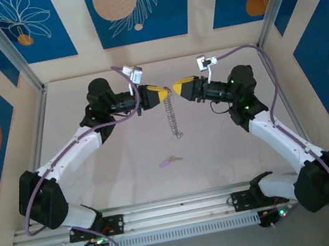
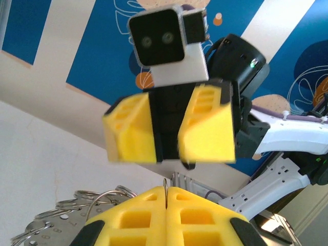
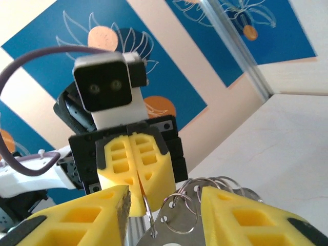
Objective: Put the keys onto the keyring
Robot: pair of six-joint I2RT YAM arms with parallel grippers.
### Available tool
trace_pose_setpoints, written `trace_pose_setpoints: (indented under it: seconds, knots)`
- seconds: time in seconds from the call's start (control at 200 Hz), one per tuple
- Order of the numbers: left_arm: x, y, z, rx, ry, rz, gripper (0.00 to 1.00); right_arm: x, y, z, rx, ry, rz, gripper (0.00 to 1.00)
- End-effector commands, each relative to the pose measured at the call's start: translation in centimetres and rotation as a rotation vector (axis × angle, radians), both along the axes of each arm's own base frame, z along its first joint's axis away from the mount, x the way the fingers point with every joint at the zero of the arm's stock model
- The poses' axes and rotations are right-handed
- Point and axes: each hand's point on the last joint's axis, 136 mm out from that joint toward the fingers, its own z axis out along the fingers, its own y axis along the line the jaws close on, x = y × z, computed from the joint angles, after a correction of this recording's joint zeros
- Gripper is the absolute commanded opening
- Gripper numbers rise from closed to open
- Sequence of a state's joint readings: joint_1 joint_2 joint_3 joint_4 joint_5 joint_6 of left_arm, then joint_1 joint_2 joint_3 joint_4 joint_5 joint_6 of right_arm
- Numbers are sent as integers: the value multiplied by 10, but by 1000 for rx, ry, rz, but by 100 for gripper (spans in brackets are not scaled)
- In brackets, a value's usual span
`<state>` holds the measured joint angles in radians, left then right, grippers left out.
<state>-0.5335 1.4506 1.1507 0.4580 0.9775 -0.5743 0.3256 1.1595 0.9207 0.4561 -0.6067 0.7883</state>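
Keyring (image 1: 173, 118) wire runs up into the left end effector (image 1: 164, 92), whose yellow fingers are clenched tight on it. In the left wrist view the two fingers press flat together, and a thin grey wire stands up out of the seam between them. Below that grip the ring dangles as a narrow, bunched string of tiny silver loops. Its lower end hangs over the surface (image 1: 128, 167), and I cannot tell whether it touches.

Facing the left one almost tip to tip is the right end effector (image 1: 179, 87), which is released. In the right wrist view its fingers (image 3: 241, 218) stand apart, with a cluster of the small loops and a flat bit of metal in the gap between them. Whether either pad touches those loops I cannot tell.

Nearer the arm bases, well apart from the hanging ring, a small key (image 1: 169, 160) lies flat on the surface. Its pale lilac head is to the left and its short silver blade points right.

Both arms reach inward from the near edge with elbows bent outward, and purple cables (image 1: 131, 113) loop along them. Walls (image 1: 131, 2) with blue panels, orange discs and white leaf outlines close in the surface on three sides.
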Motion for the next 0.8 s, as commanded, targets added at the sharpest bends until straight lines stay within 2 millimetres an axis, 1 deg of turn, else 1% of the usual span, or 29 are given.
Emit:
trace_pose_setpoints:
  seconds: [0.0,0.08,0.165,0.445,0.6,0.795]
  knots:
    - [-17,3,19,10,-102,-36,0,-6,-15,11,-6,-22,-49,43]
    - [-20,5,20,33,-126,-41,0,-9,-20,9,-20,-25,-54,43]
    - [-25,5,22,56,-155,-60,0,-14,-21,10,-37,-35,-33,43]
    - [-38,8,32,94,-237,-125,0,-30,-10,14,-90,-90,103,41]
    - [-38,7,35,102,-251,-144,0,-34,-7,17,-94,-117,135,38]
    - [-38,5,36,97,-256,-165,0,-36,3,15,-96,-127,179,36]
